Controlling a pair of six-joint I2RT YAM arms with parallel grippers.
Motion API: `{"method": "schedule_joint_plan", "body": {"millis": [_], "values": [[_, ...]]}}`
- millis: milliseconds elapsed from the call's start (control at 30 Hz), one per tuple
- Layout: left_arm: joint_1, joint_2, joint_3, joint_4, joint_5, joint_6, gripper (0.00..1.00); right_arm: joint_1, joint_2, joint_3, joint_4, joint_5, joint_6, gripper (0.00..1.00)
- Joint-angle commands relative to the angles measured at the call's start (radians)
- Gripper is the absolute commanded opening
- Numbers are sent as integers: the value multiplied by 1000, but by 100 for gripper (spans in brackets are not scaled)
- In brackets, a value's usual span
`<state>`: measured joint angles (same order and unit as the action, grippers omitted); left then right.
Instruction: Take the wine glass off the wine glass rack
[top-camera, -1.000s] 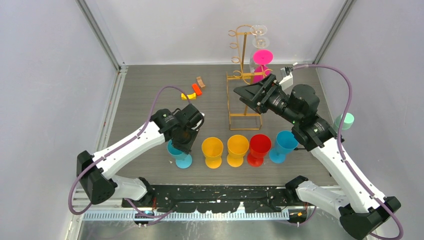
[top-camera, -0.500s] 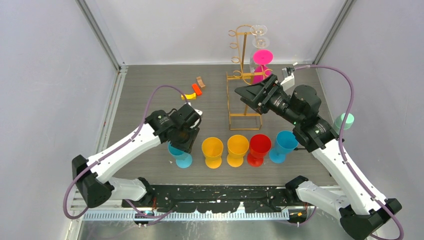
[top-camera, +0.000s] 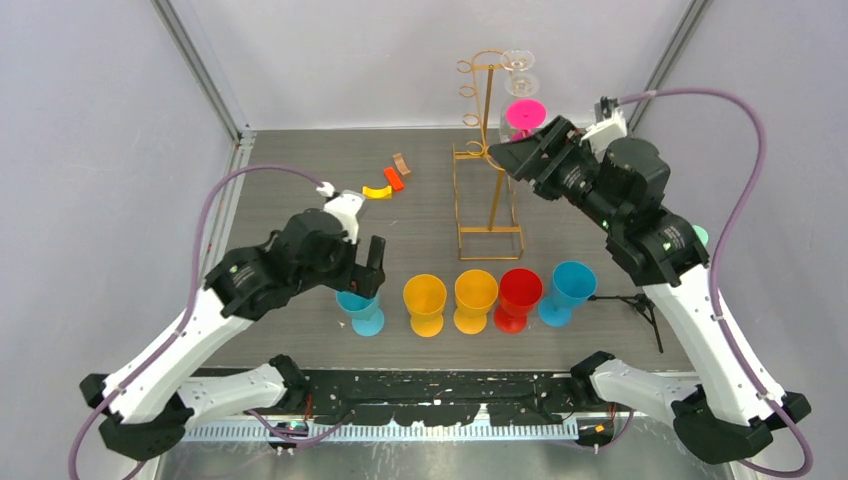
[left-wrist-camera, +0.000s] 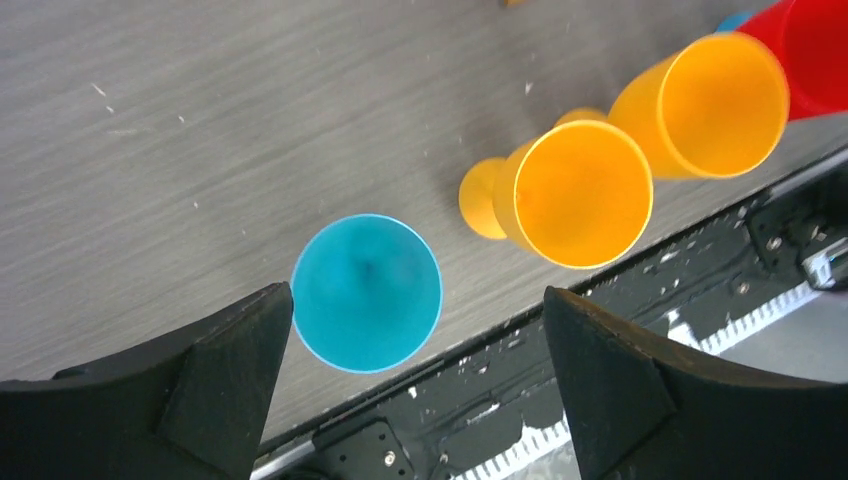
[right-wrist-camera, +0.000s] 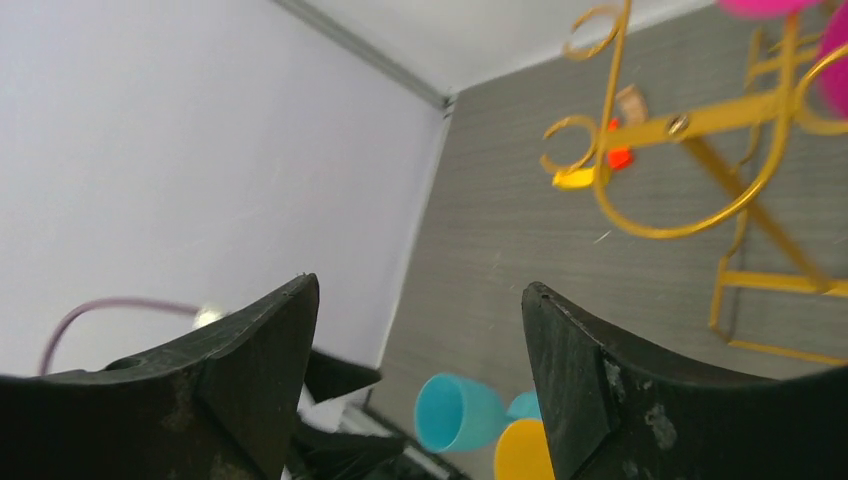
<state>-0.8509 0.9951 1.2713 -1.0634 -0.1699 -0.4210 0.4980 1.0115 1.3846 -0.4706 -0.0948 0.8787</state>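
The gold wire wine glass rack (top-camera: 489, 150) stands at the back of the table. A pink wine glass (top-camera: 524, 114) hangs upside down from its right side, under two clear ones (top-camera: 519, 70). My right gripper (top-camera: 512, 158) is open and empty. It is raised beside the rack's right side, just below the pink glass. In the right wrist view the rack's hooks (right-wrist-camera: 680, 135) lie up and to the right of the right gripper (right-wrist-camera: 420, 290). My left gripper (top-camera: 362, 280) is open above a blue glass (top-camera: 362, 308). That blue glass (left-wrist-camera: 366, 292) stands free by the left finger of the left gripper (left-wrist-camera: 416, 310).
A row of glasses stands near the front edge: orange (top-camera: 425, 300), orange (top-camera: 476, 297), red (top-camera: 519, 293), blue (top-camera: 570, 288). A green glass (top-camera: 698, 236) shows behind the right arm. Small yellow (top-camera: 378, 191), orange (top-camera: 394, 179) and tan (top-camera: 402, 164) pieces lie left of the rack.
My left gripper opened, let go of the blue glass and lifted off it. My right gripper moved back and up along the rack toward the pink glass.
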Motion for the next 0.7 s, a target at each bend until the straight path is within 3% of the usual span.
{"method": "schedule_joint_plan", "body": {"millis": [0,133,200,433,667], "values": [[-4,-110,-22,145,-118,23,100,1,65,177,-153,285,-229,81],[-4,-193,-63,195,-167,33,100,-24,102,235,-139,551,-360,86],[-4,-219,-69,203,-182,36,100,-74,141,263,-144,557,-389,87],[-4,-264,-81,234,-207,54,100,-338,355,446,-226,196,-366,87],[-4,-256,-72,232,-214,82,100,-378,525,588,-314,35,-374,83]]}}
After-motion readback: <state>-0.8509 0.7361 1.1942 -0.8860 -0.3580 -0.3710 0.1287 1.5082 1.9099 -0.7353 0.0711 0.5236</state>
